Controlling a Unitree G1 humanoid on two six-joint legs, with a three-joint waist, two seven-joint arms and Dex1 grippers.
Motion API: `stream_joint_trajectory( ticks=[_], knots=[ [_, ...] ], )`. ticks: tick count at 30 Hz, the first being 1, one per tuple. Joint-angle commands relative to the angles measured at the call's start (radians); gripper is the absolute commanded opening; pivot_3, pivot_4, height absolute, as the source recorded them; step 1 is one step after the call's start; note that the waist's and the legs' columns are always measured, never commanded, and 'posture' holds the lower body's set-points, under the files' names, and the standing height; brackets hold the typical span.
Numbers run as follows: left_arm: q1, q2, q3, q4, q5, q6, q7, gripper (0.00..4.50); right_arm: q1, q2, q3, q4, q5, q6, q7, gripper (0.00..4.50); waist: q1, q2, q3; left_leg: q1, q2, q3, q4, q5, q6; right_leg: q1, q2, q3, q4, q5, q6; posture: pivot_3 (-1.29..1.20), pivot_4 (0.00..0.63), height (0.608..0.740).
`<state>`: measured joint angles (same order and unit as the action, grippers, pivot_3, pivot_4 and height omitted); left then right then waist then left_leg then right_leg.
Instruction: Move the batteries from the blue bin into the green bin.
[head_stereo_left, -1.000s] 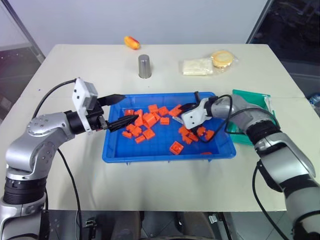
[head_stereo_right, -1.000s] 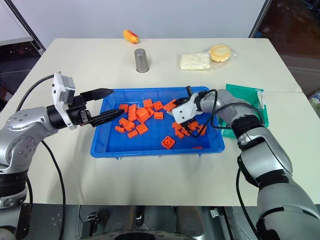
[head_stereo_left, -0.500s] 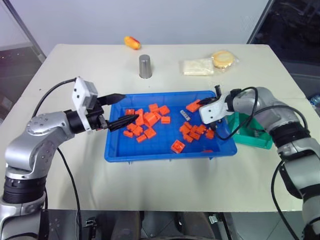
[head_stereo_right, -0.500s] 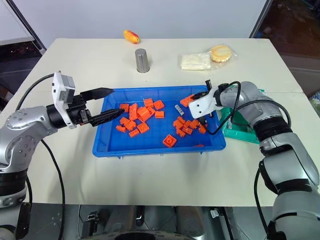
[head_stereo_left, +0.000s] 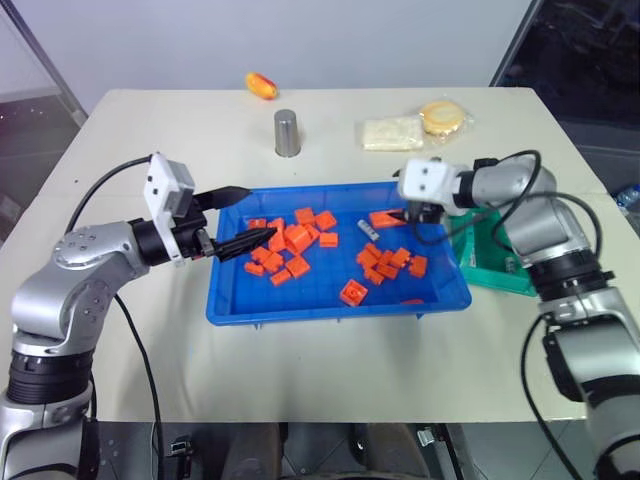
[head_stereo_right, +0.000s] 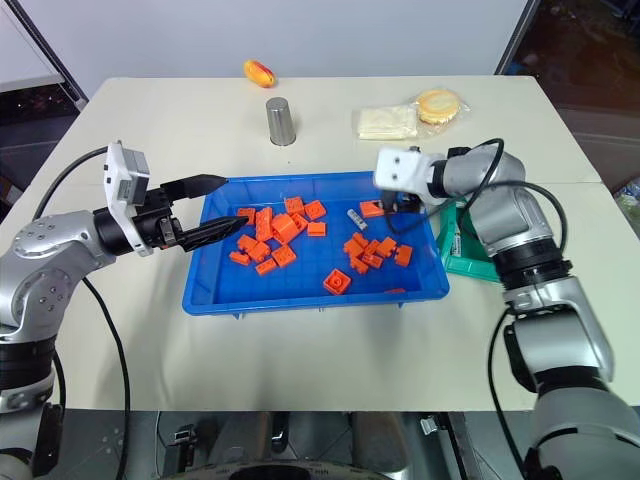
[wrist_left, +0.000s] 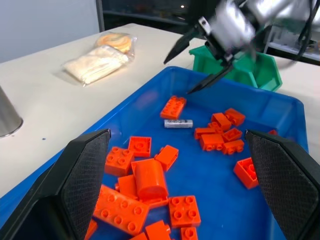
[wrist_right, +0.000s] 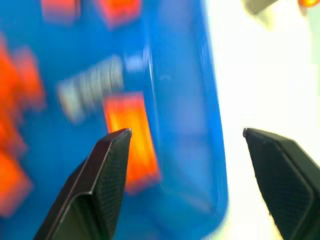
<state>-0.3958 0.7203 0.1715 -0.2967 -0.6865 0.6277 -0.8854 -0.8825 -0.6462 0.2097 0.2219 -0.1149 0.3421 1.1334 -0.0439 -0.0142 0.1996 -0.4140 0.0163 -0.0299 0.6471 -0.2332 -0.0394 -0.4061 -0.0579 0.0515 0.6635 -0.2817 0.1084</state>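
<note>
The blue bin (head_stereo_left: 225, 305) lies mid-table and holds many orange blocks (head_stereo_left: 296, 240). One silvery battery (head_stereo_left: 367, 229) rests among them near the far right, also seen in the left wrist view as battery (wrist_left: 178, 123). My right gripper (head_stereo_left: 412, 213) hovers just above that corner, open and empty, with the blurred battery (wrist_right: 92, 92) beside an orange block below it. At the bin's left rim my left gripper (head_stereo_left: 262, 210) hangs level, open and empty. The green bin (head_stereo_left: 500, 258) stands right of the blue bin, partly behind my right arm.
A steel cup (head_stereo_left: 288, 132) stands behind the blue bin. At the table's far edge lies a yellow-red object (head_stereo_left: 263, 85). A white packet (head_stereo_left: 393, 132) and a bagged round yellow item (head_stereo_left: 445, 117) sit at the far right.
My right gripper went from shut to open, rolled at the wrist and rose from among the blocks to above the bin's far right corner. The left arm kept still.
</note>
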Motion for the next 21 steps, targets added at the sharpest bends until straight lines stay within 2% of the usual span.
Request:
stream_joint_trajectory(
  ticks=[1,4,9,14,21],
  knots=[
    [0.001,0.006,0.016,-0.021,-0.004,-0.015,-0.003,4.5,0.015,-0.005,-0.052,-0.177,0.144,0.338,0.064,3.65,0.005,0.0,0.0,0.0,0.0,0.0,0.0,0.0,0.0,0.0,0.0,0.0,0.0,0.0,0.0,0.0,0.15,0.74],
    [-0.002,0.009,0.02,-0.021,-0.006,-0.014,-0.005,4.5,0.045,-0.024,-0.041,-0.259,0.184,0.447,0.059,3.65,0.013,0.0,0.0,0.0,-0.001,0.0,0.0,0.0,0.0,0.001,-0.002,-0.001,-0.001,0.0,0.0,0.0,0.15,0.74],
    [0.002,0.026,0.032,-0.031,-0.013,-0.009,-0.016,4.5,0.079,-0.04,-0.021,-0.299,0.205,0.508,0.028,3.65,0.014,0.0,0.0,0.0,-0.002,0.001,0.0,0.0,0.0,0.001,-0.002,0.0,-0.002,0.0,0.0,0.0,0.15,0.74],
    [0.007,0.026,0.029,-0.032,-0.01,-0.017,-0.015,4.5,0.1,-0.021,0.012,-0.247,0.208,0.503,-0.018,3.65,0.008,0.0,0.0,0.0,-0.001,0.001,0.0,0.0,0.0,0.0,-0.002,0.0,-0.002,0.0,0.0,0.0,0.15,0.74],
    [0.018,0.01,0.024,-0.042,-0.007,-0.023,0.007,4.5,0.044,0.049,-0.003,-0.121,0.257,0.575,-0.068,3.65,-0.001,0.0,0.0,0.0,-0.001,0.001,0.0,0.0,0.0,0.0,-0.001,0.0,-0.002,0.0,0.0,0.0,0.15,0.74]
  ],
)
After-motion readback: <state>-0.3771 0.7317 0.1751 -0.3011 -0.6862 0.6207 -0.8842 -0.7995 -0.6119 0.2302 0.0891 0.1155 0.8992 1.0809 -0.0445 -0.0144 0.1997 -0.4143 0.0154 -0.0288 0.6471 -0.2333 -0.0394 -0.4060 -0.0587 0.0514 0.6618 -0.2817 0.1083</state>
